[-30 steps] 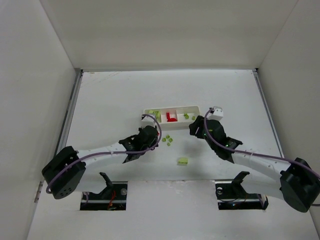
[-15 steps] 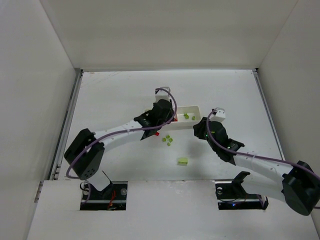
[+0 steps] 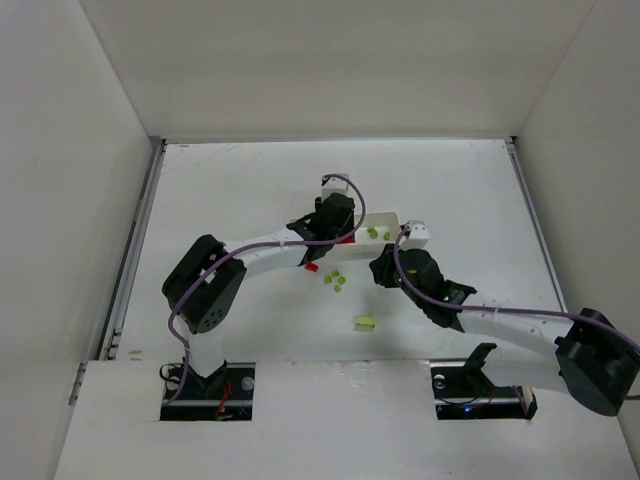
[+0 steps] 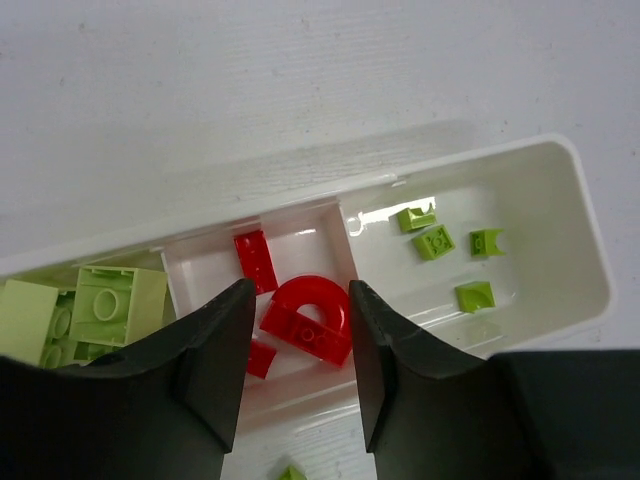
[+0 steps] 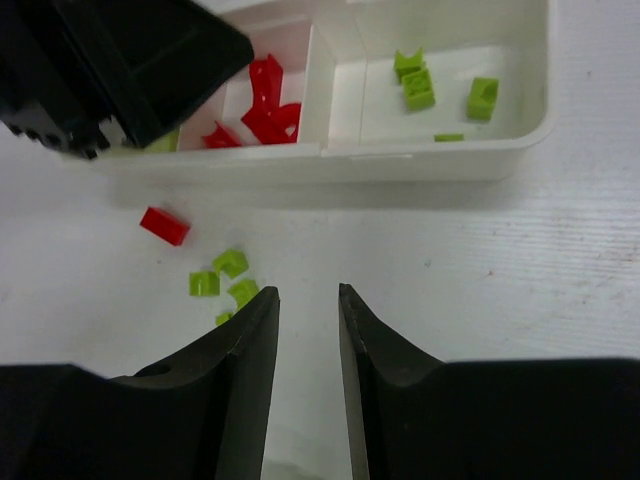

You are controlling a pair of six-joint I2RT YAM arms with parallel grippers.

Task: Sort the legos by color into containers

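Note:
The white tray (image 3: pixel 392 215) lies across the table's middle. My left gripper (image 3: pixel 335 215) hovers over its middle compartment, open and empty (image 4: pixel 300 292). Below it lie a red arch brick (image 4: pixel 310 318) and a flat red brick (image 4: pixel 255 260). The right compartment holds small green bricks (image 4: pixel 435 240). The left one holds larger pale green bricks (image 4: pixel 115 305). My right gripper (image 3: pixel 385 268) is open and empty (image 5: pixel 307 295), low over bare table in front of the tray (image 5: pixel 540 80). A loose red brick (image 5: pixel 164 226) and a green cluster (image 5: pixel 225 275) lie to its left.
In the top view the loose red brick (image 3: pixel 311 267) and the green cluster (image 3: pixel 336 279) lie between the two arms. A larger green brick (image 3: pixel 366 322) lies nearer the bases. White walls enclose the table on three sides.
My left gripper has swung from the table in front of the tray to above its middle compartment. A red brick now shows on the table. My right gripper has shifted a little left.

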